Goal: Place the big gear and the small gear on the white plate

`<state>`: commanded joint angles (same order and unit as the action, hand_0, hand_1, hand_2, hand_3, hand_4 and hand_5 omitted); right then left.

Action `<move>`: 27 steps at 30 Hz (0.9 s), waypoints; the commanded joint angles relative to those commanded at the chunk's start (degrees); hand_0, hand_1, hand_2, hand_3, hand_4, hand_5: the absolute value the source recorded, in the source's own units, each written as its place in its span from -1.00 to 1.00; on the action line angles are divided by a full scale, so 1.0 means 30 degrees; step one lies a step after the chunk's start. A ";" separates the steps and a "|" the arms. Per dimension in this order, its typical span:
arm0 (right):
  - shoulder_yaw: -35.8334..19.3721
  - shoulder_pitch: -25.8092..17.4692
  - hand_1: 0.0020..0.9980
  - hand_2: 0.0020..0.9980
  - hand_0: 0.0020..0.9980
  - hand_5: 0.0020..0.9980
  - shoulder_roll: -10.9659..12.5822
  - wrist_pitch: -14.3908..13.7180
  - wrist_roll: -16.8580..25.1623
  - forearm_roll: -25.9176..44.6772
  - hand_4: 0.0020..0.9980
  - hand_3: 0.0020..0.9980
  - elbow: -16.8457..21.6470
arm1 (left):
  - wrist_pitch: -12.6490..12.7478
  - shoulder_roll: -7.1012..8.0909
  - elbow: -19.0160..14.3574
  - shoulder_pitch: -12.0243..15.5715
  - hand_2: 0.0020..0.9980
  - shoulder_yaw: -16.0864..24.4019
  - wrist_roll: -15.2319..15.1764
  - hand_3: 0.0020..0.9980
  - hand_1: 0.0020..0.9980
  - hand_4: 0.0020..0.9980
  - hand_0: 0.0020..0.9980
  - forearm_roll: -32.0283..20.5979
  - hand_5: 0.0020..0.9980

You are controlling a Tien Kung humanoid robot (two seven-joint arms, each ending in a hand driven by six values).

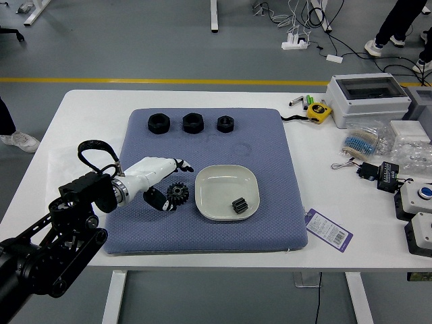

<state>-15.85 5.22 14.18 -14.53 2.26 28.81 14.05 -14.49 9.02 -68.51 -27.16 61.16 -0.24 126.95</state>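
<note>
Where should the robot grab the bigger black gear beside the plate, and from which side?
Probably by its toothed rim, thumb on the near edge and fingers on the far one. The big gear is round, and the white plate sits just to its right, so the left side, where the left hand is, seems best.

Small gear (239, 205) was carried by white plate (223, 181), toward its near right side. Big gear (177, 194) was supported by blue mat (223, 236), just left of plate. Left hand (150, 173) was held beside big gear, fingers spread. Three black round parts (193, 123) were lined up along mat's far side. Yellow tape measure (319, 111) was placed beyond mat's far right corner.
</note>
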 joint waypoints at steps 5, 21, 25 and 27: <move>-0.0042 -0.0017 0.27 0.45 0.27 0.42 0.0003 -0.0007 -0.0022 -0.0084 0.70 0.18 0.0001 | 0.0142 -0.0161 0.0407 -0.0131 0.51 -0.0091 -0.0079 0.40 0.42 0.83 0.42 -0.0128 -1.00; 0.0066 0.0019 0.27 0.45 0.28 0.42 0.0023 0.0011 0.0048 0.0102 0.70 0.18 0.0009 | -0.0325 -0.0625 0.1794 -0.0527 0.19 0.0042 0.0155 0.16 0.14 0.58 0.24 -0.0398 -1.00; 0.0098 0.0046 0.27 0.45 0.28 0.42 0.0036 0.0030 0.0060 0.0134 0.70 0.18 0.0005 | -0.0331 -0.0639 0.1813 -0.0552 0.10 0.0124 0.0148 0.14 0.00 0.37 -0.15 -0.0428 -1.00; 0.0099 0.0053 0.27 0.45 0.28 0.42 0.0031 0.0028 0.0060 0.0146 0.70 0.18 0.0004 | -0.0339 -0.0632 0.1798 -0.0557 0.10 0.0175 0.0148 0.14 0.00 0.37 -0.15 -0.0423 -1.00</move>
<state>-15.56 5.37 14.28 -14.44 2.44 29.25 14.07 -15.51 7.12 -63.12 -28.83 61.68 0.21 125.68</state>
